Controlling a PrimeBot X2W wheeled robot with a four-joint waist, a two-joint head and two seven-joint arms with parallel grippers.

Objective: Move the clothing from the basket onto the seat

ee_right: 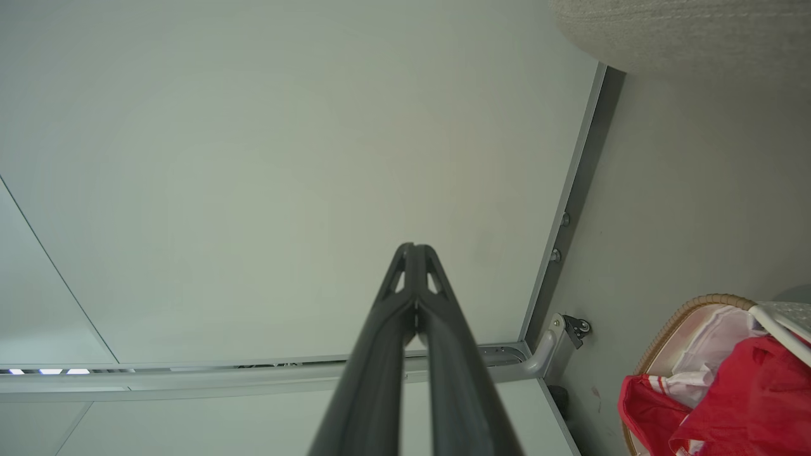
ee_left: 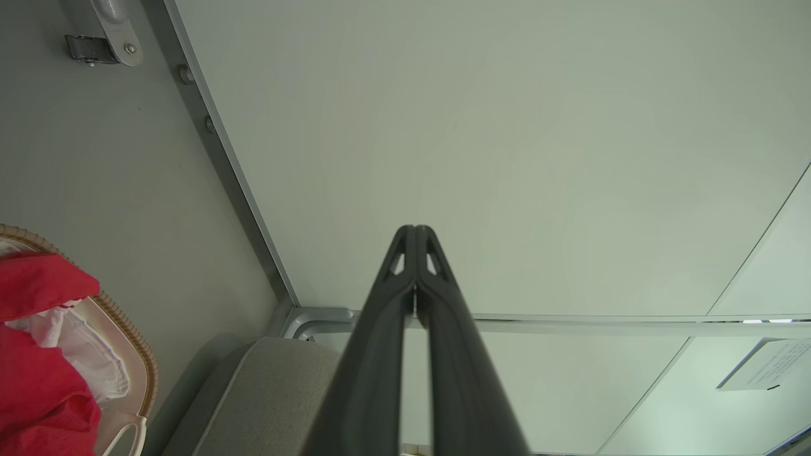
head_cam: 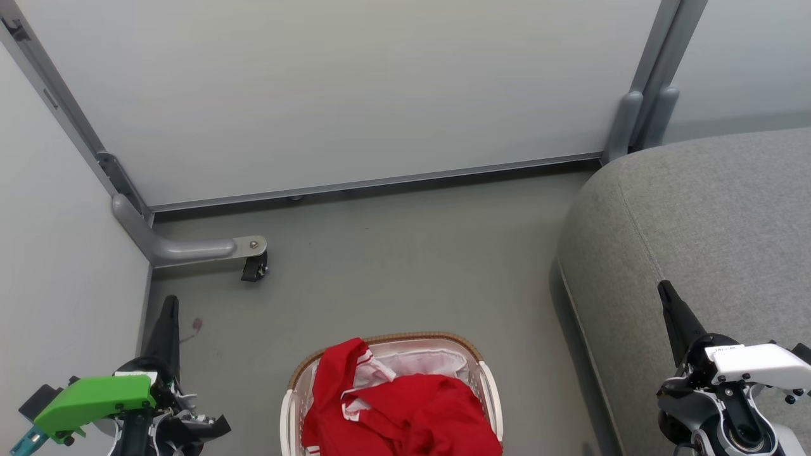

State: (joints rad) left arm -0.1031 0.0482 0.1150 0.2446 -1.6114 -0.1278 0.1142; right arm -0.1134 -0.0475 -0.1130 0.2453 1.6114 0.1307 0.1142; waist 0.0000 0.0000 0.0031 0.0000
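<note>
Head view: both arms sit low at the robot's sides, fingers pointing fwd. Left gripper (head_cam: 168, 310) hangs over the floor (head_cam: 393, 266), fingers pressed together w/ nothing btwn them. Right gripper (head_cam: 666, 292) is likewise closed, over the seat (head_cam: 697, 209) edge. Clothing (head_cam: 405, 405) is heaped in the basket (head_cam: 393, 337) on the floor btwn the two grippers, well apart from both, w/ one piece draped over the rim.

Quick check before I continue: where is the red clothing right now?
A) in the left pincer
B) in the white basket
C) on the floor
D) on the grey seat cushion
B: the bright red fabric clothing lies heaped inside the small white perforated plastic basket with the brown woven rim.
</note>
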